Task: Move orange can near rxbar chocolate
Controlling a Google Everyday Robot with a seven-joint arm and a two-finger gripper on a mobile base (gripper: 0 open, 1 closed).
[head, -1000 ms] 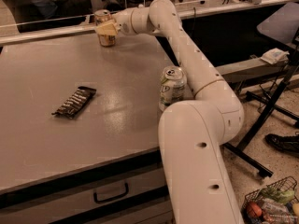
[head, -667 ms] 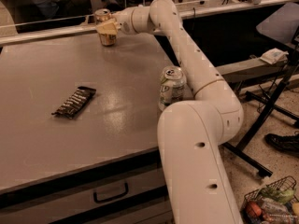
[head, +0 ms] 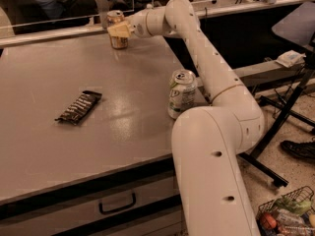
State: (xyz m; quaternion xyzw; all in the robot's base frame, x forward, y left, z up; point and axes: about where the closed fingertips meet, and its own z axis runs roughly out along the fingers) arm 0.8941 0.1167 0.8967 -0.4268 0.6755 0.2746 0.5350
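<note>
Orange can (head: 117,37), far end of the counter (head: 44,151): orange-tan body, silver top. End effector (head: 119,29) sat at the can and was white and pale tan. Rxbar chocolate (head: 78,107), left: dark brown-black wrapper with rows of pale lettering. Second can (head: 181,95), right: white with green print. The counter was plain grey and the arm (head: 216,82) white.

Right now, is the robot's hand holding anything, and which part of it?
Yes. The gripper, at the far edge of the table, holds the orange can by its upper side.

Jaws on orange can (head: 118,42) at back; open tbl (head: 129,90) to rxbar chocolate (head: 78,107)
</note>
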